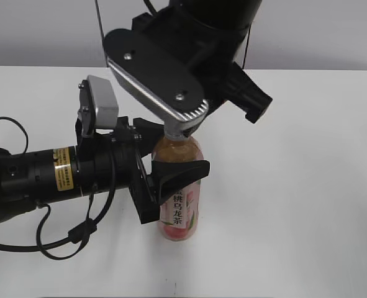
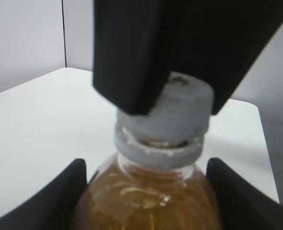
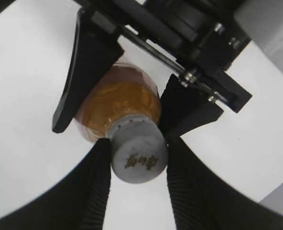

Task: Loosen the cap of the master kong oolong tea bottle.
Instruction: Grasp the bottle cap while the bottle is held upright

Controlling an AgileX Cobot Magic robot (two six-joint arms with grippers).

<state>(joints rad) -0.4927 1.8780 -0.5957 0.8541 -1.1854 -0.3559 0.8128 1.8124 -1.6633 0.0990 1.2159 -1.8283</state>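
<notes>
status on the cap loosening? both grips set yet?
Done: left gripper clamps the bottle upright on the table; right gripper is closed on the cap.
In hand: the two-arm hold.
Left: the rest of the twist. The cap sits a little off the neck ring, so some loosening shows.

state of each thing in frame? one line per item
cap: on the bottle neck, clamped between the right gripper's fingers
master kong oolong tea bottle: upright on the table, held around the body by the left gripper, full of amber tea
left gripper: shut on the bottle
right gripper: shut on the cap from above
table: bears the bottle
</notes>
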